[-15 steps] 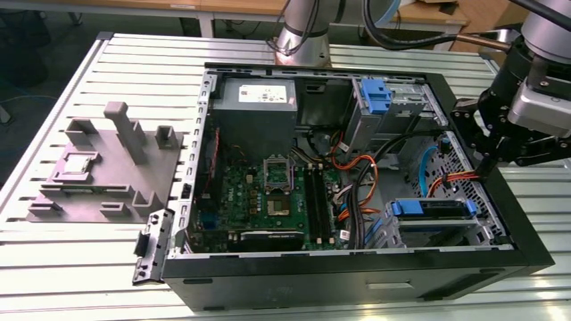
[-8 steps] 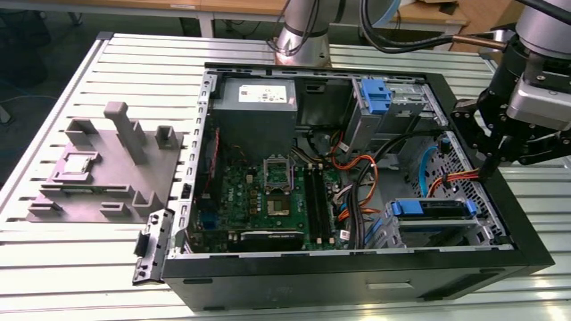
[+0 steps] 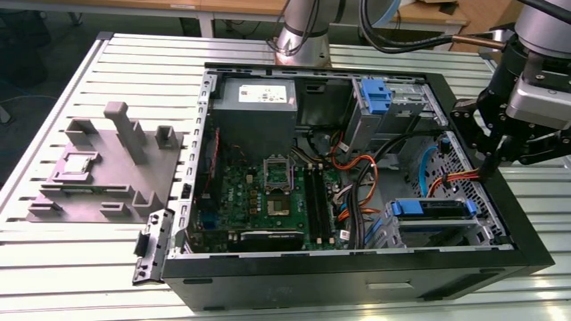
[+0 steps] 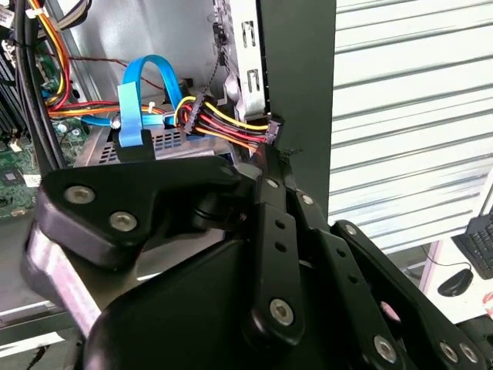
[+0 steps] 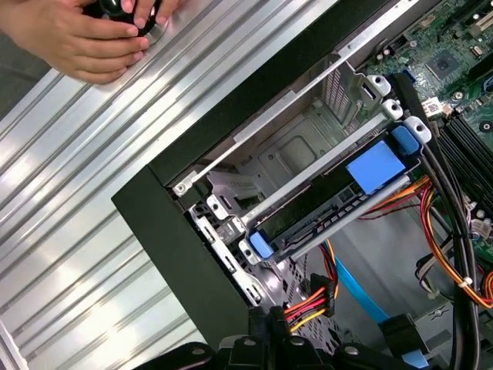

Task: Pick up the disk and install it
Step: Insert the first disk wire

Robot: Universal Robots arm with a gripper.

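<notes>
The disk lies flat in the silver drive bay at the near right corner of the open computer case. In the first wrist view the disk shows dark between blue carrier tabs inside that bay. My gripper hangs over the case's right wall, just behind the bay, with its black fingers drawn together. In both wrist views the gripper has its fingertips right at a red, yellow and black power cable plug. I cannot tell whether they pinch the wires.
A grey block fixture stands on the slotted table on the exterior view's left. Inside the case are the motherboard, a grey power supply, an upright blue bracket and loose cables. A person's hand rests on the table beside the case.
</notes>
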